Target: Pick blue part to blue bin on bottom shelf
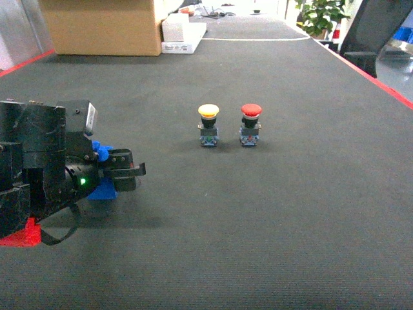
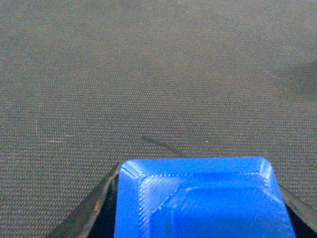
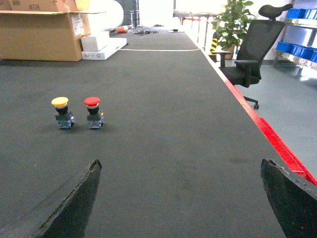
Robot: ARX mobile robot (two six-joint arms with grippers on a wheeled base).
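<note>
A dark, ribbed mat [image 1: 271, 213] covers the table, edged by a red strip [image 1: 381, 81] on the right. At the left, the left arm [image 1: 35, 165] reaches in low, and its tool [image 1: 122, 173] is closing around a blue part [image 1: 100, 187], which shows behind and beneath the black fingers. A green light [image 1: 82, 181] glows on the arm's housing. Near the middle stand two push buttons just beside each other and upright: a yellow-capped button [image 1: 208, 124] on the left and a red-capped button [image 1: 250, 124] on the right. Far back at the left sits a cardboard box [image 1: 106, 26], with a white box [image 1: 182, 35] beside it. A potted plant [image 1: 321, 16] stands at the far right.
</note>
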